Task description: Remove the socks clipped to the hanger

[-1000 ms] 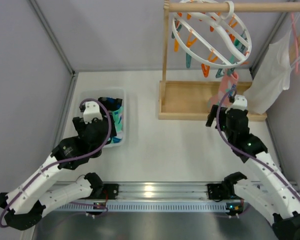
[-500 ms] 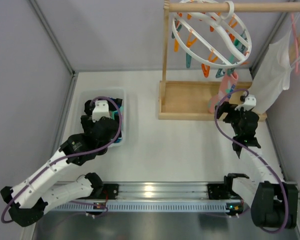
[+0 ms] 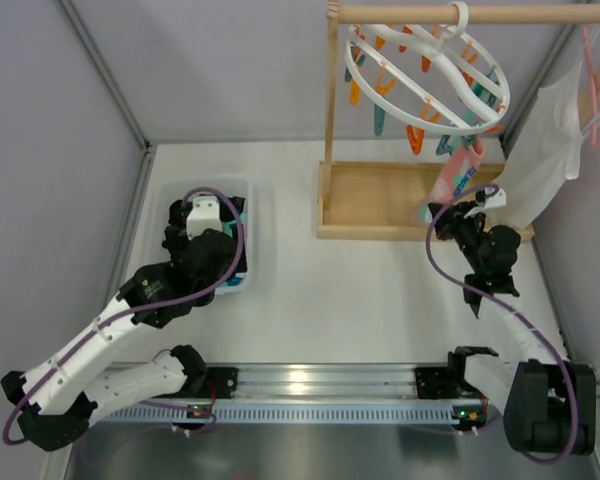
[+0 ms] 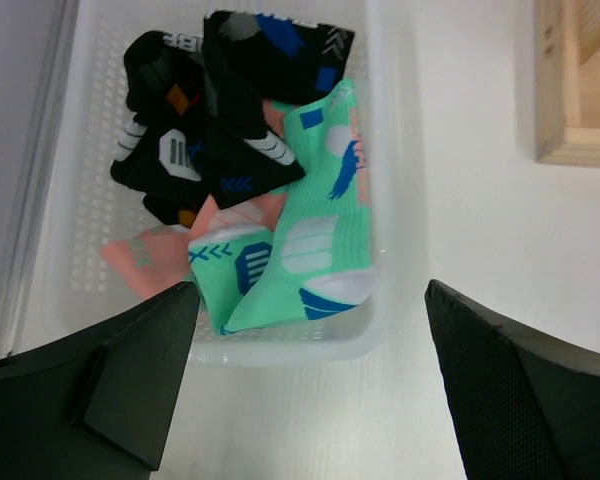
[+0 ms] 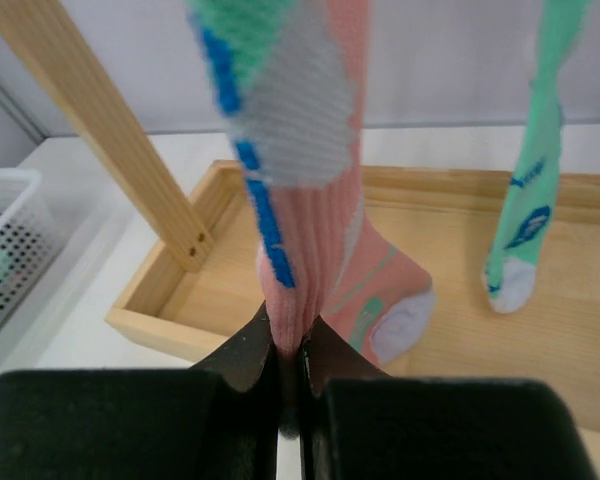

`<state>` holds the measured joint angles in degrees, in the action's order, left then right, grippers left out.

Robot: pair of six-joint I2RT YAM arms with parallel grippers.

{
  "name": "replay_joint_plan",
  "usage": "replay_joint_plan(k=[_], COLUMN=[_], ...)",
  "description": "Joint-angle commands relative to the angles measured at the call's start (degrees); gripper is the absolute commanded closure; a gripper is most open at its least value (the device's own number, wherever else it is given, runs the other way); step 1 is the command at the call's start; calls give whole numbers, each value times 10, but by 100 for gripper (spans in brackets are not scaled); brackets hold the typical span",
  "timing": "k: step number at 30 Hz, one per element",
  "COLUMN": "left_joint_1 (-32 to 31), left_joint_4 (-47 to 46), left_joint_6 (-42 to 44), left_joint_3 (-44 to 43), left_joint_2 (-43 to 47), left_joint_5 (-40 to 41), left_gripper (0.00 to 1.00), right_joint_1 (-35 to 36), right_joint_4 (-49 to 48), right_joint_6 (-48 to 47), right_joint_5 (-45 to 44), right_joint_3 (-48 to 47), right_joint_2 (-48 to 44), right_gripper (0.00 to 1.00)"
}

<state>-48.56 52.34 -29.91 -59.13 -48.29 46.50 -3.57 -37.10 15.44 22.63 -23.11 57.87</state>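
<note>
The white ring hanger (image 3: 427, 75) hangs by its hook from a wooden rod, with orange and teal clips dangling. A pink sock (image 3: 452, 180) with teal and grey patches hangs from a clip, and my right gripper (image 3: 452, 213) is shut on its lower part. In the right wrist view the pink sock (image 5: 310, 240) is pinched between the jaws of my right gripper (image 5: 290, 350), and a mint sock (image 5: 535, 170) hangs further right. My left gripper (image 4: 310, 310) stands open above the near edge of the white basket (image 4: 380, 150), which holds black, mint and pink socks (image 4: 310, 230).
The wooden stand's tray (image 3: 380, 200) lies under the hanger, with its upright post (image 5: 110, 140) to the left of the held sock. A pink hanger with a white garment (image 3: 550, 150) hangs at the far right. The basket (image 3: 250, 200) sits at the left.
My right gripper has closed on the pink sock, and the ring hanger has tipped and shifted slightly. The left arm has moved a little to the right over the basket, still open.
</note>
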Motion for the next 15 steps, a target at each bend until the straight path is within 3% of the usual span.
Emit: replay_joint_plan(k=[1,5,10,13,15], left_joint_1=[2,1,-3,-58,-130], left_joint_4=[-25,-25,-23,-21,-19], left_joint_6=[-4,-6,22,45,77], left_joint_3=[-84,-205,-387,-517,-612], left_joint_2=[-9,-51,-167,-251,-318], left_joint_5=[-50,-125,-200,-130,-72], left_gripper=[2,2,2,2,2], right_joint_1=[68,166,280,351,393], right_joint_4=[-19,70,128,144,151], right_joint_6=[-8,-45,-52,-59,-67], right_joint_5=[-26,-139,-217,-280,-343], right_joint_3=[1,-21,-40,-56,-74], right_joint_2=[-63,-122,-143,-131,-117], right_gripper=[100,100,100,100,100])
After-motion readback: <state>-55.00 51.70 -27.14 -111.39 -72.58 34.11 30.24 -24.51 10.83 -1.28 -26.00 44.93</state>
